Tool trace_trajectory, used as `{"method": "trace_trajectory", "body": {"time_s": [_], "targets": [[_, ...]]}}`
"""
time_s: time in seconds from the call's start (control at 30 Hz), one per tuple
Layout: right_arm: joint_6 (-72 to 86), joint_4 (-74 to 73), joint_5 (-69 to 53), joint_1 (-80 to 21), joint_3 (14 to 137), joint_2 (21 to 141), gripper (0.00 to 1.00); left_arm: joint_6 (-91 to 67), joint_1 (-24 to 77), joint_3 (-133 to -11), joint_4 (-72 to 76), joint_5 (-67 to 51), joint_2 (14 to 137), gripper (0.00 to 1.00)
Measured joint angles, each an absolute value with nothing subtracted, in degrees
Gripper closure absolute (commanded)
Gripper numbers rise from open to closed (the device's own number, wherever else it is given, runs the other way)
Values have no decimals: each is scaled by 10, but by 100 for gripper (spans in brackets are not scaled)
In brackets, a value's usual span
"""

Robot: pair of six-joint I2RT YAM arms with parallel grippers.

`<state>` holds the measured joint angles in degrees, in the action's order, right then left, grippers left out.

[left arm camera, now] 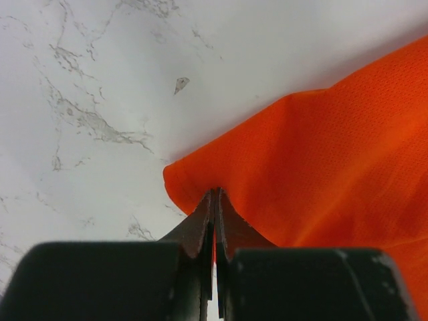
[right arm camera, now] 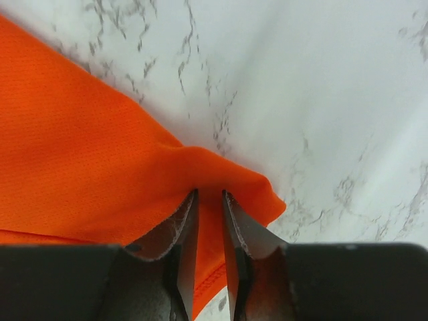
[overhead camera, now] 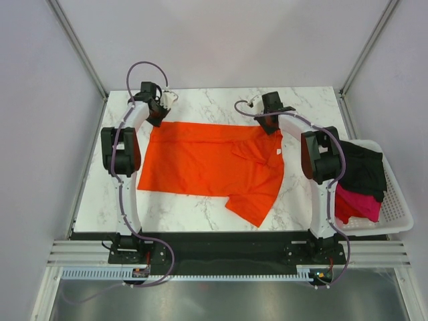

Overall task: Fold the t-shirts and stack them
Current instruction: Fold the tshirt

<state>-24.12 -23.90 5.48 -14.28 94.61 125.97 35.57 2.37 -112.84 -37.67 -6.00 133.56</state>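
The bright orange-red t-shirt [overhead camera: 207, 164] lies spread on the marble table, its small white neck label [overhead camera: 279, 152] at the right and one sleeve hanging toward the near edge. My left gripper [overhead camera: 159, 114] is at the shirt's far left corner; in the left wrist view the gripper [left arm camera: 215, 192] is shut on the edge of the shirt [left arm camera: 334, 167]. My right gripper [overhead camera: 270, 126] is at the far right corner; in the right wrist view the gripper [right arm camera: 210, 194] is closing on a fold of the shirt [right arm camera: 80, 154], with cloth filling the narrow gap. A black shirt [overhead camera: 364, 170] and a pink shirt [overhead camera: 358, 204] lie in the basket.
The white mesh basket [overhead camera: 394, 200] stands off the table's right edge, beside the right arm. Bare marble [overhead camera: 214, 100] shows behind the shirt and along the near edge. Metal frame posts stand at the far corners.
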Motion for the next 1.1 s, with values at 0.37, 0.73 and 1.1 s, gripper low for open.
{"method": "trace_trajectory", "body": {"time_s": [0.37, 0.73, 1.1], "targets": [[-263, -244, 84, -138, 1077, 1346, 75, 335, 29, -1224, -416, -15, 1407, 98], [-293, -249, 88, -129, 1186, 1413, 74, 315, 31, -1328, -431, 12, 1466, 95], [-380, -230, -77, -110, 884, 1057, 49, 258, 31, -1209, -424, -21, 1221, 14]]}}
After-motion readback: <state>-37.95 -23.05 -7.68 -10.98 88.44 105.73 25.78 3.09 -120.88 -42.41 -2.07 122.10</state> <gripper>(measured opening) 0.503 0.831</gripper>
